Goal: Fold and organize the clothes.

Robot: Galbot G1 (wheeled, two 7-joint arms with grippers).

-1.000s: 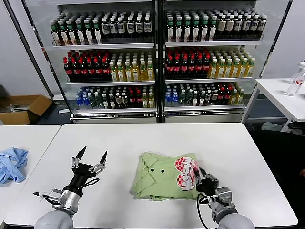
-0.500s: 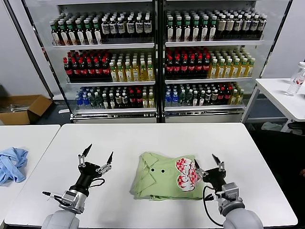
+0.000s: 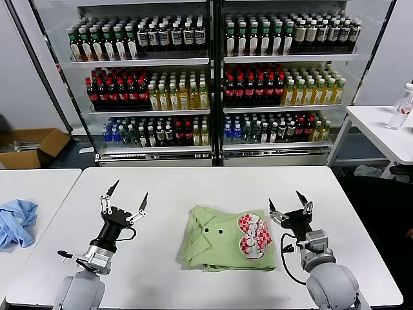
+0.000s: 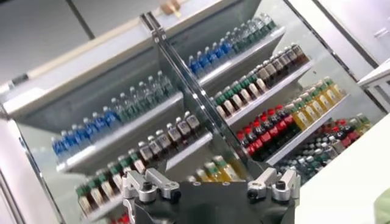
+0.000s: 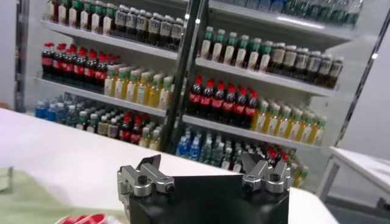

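Observation:
The light green polo shirt (image 3: 222,245) lies folded into a rough rectangle on the white table (image 3: 206,187), with dark buttons and the red-and-white graphic facing up at its right side. A corner of it shows in the right wrist view (image 5: 36,204). My left gripper (image 3: 124,195) is open and empty, raised above the table to the left of the shirt. My right gripper (image 3: 290,203) is open and empty, raised just right of the shirt's right edge. Both point up toward the shelves.
A light blue cloth (image 3: 16,223) lies on a separate table at the left. Drink shelves (image 3: 213,77) stand behind the table. A cardboard box (image 3: 29,147) sits on the floor at far left. A side table with a bottle (image 3: 401,106) stands at right.
My right gripper has let go of the shirt's right edge, opened, and lifted up and to the right. My left gripper has risen slightly and stayed open.

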